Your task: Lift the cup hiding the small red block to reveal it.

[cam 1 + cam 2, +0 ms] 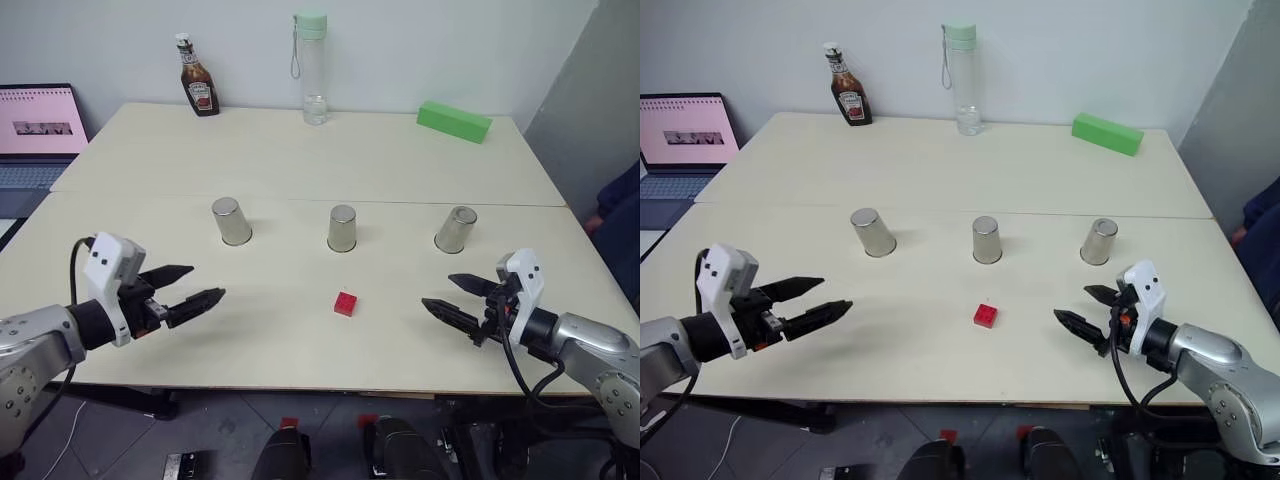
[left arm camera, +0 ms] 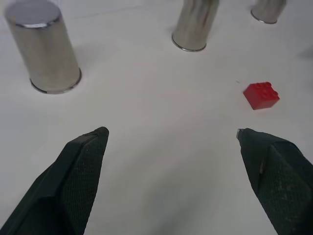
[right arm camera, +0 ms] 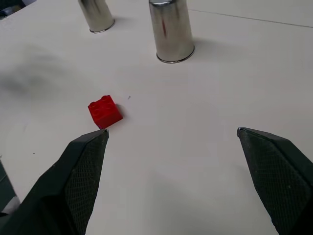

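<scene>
Both claws, left (image 1: 208, 284) and right (image 1: 440, 292), gape empty; the ketchup label reads Heinz.

Silver cups (image 1: 342, 228), red block (image 1: 345, 304), green block (image 1: 454, 121).

Three upturned cups (image 1: 342, 229) stood well apart in a row, with open gaps between. The red block (image 1: 345, 304) lay alone on bare table (image 1: 300, 150) before them.
</scene>
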